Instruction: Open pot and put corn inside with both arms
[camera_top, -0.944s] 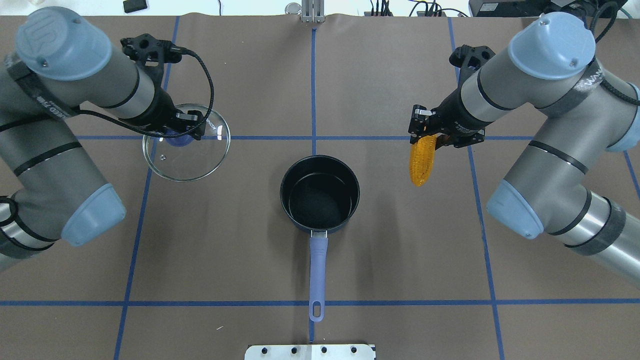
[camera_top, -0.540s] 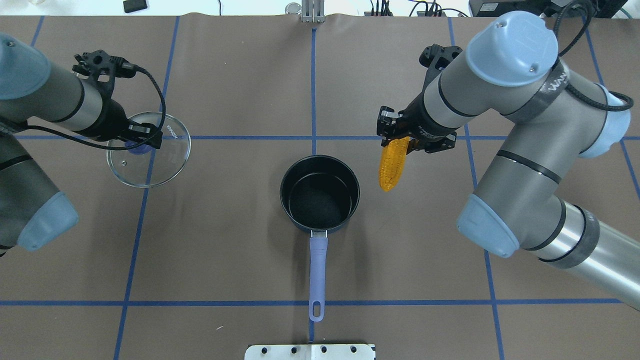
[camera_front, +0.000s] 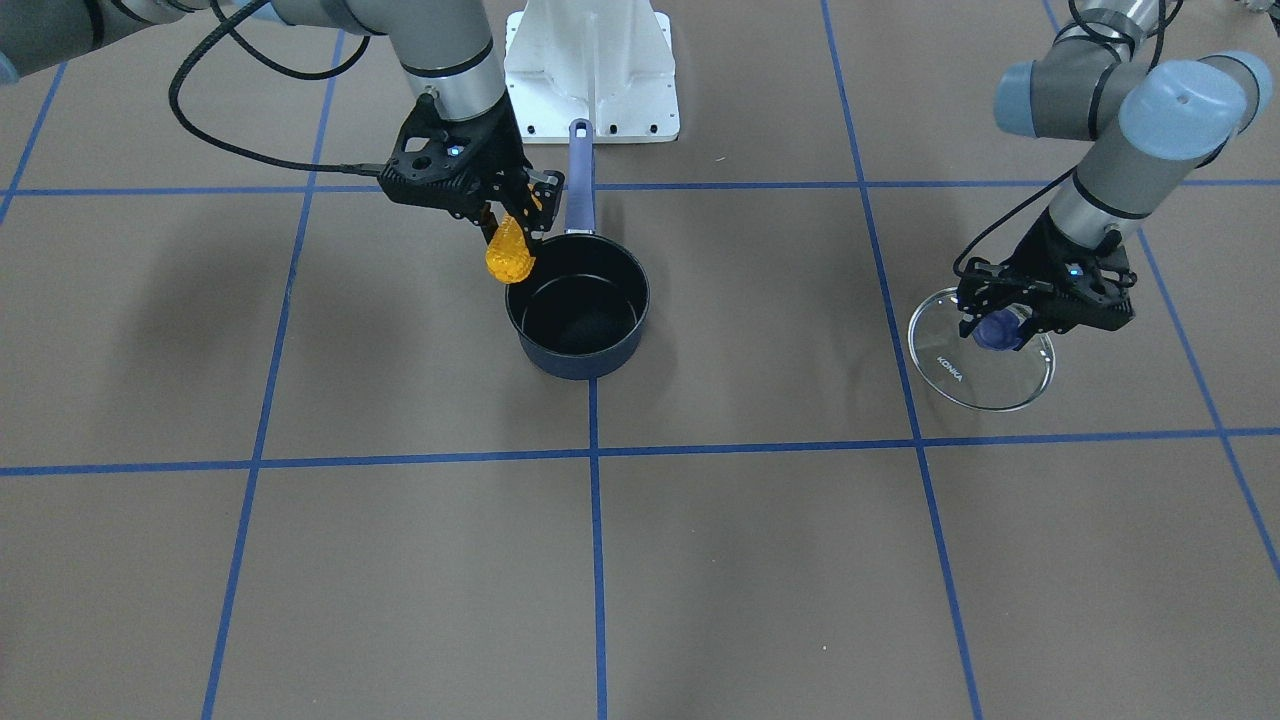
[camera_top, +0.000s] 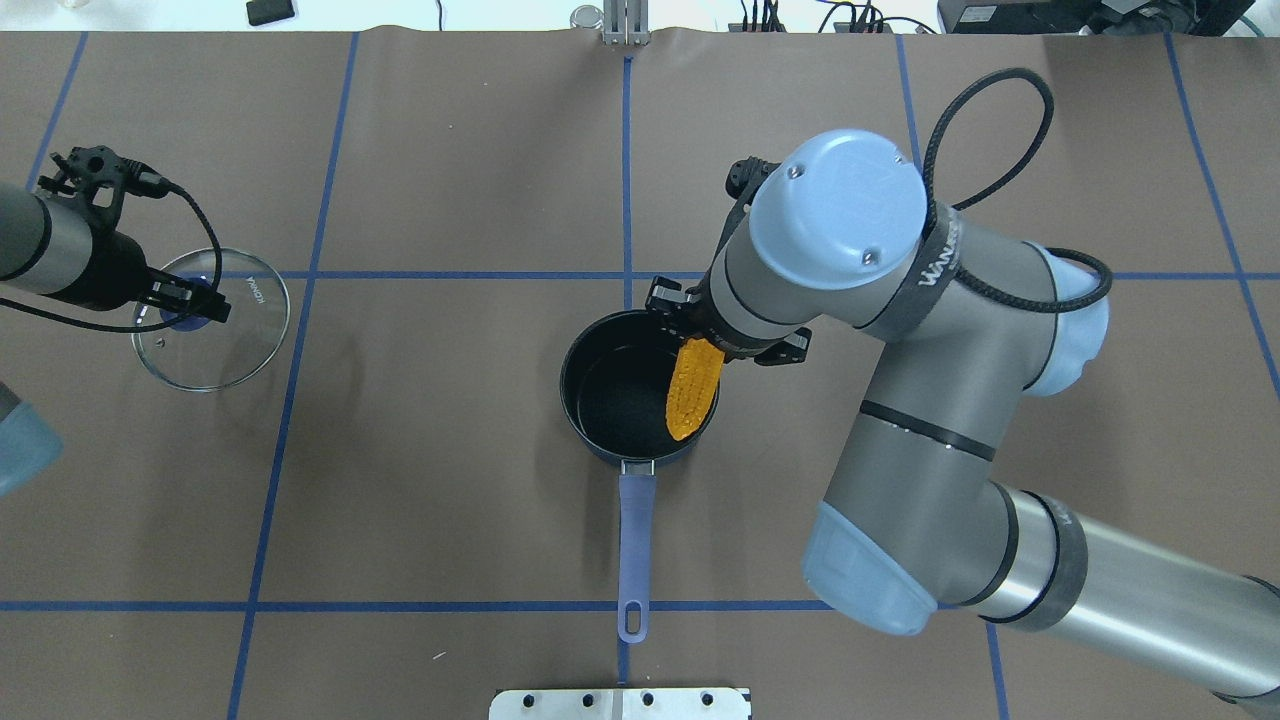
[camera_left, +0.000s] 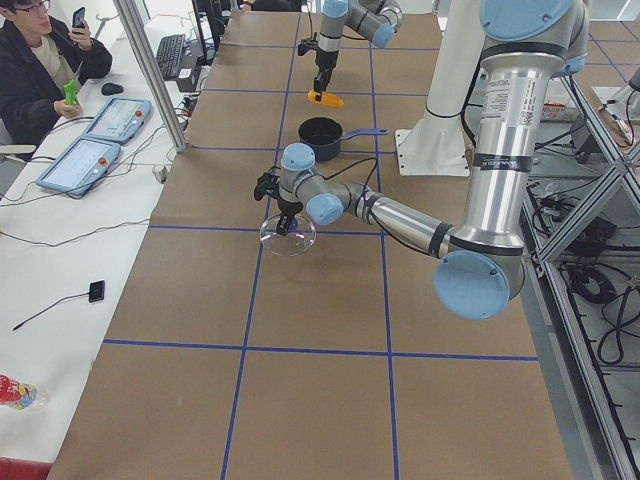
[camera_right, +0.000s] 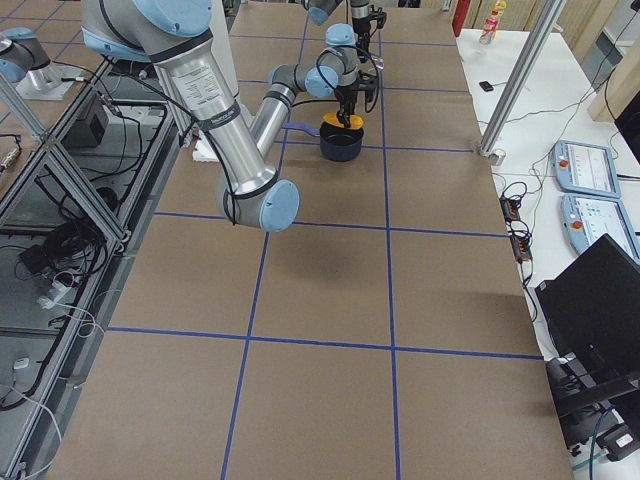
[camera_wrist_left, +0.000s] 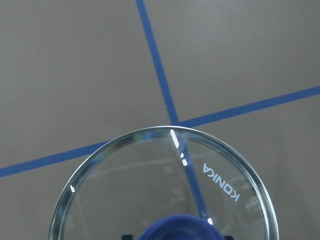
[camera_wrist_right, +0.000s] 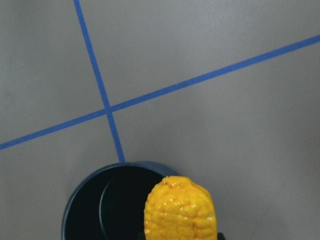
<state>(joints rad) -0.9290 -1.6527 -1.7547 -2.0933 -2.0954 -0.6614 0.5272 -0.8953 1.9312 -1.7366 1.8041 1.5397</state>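
Observation:
The navy pot (camera_top: 612, 400) stands open at the table's middle, its purple-blue handle (camera_top: 636, 540) pointing toward the robot; it also shows in the front view (camera_front: 580, 358). My right gripper (camera_front: 512, 222) is shut on the top of the corn (camera_top: 692, 388), which hangs point-down over the pot's right rim, above the opening. The corn also shows in the right wrist view (camera_wrist_right: 181, 210). My left gripper (camera_top: 190, 303) is shut on the blue knob (camera_wrist_left: 180, 227) of the glass KONKA lid (camera_top: 215, 345), far left of the pot and low over the table.
The robot's white base plate (camera_front: 590, 70) sits just behind the pot handle. Blue tape lines grid the brown table. An operator (camera_left: 40, 60) and control pendants (camera_left: 80, 165) are at a side bench beyond the table's far edge.
My right arm has swung left, carrying the corn from right of the pot to over its right rim. My left arm has carried the lid further left.

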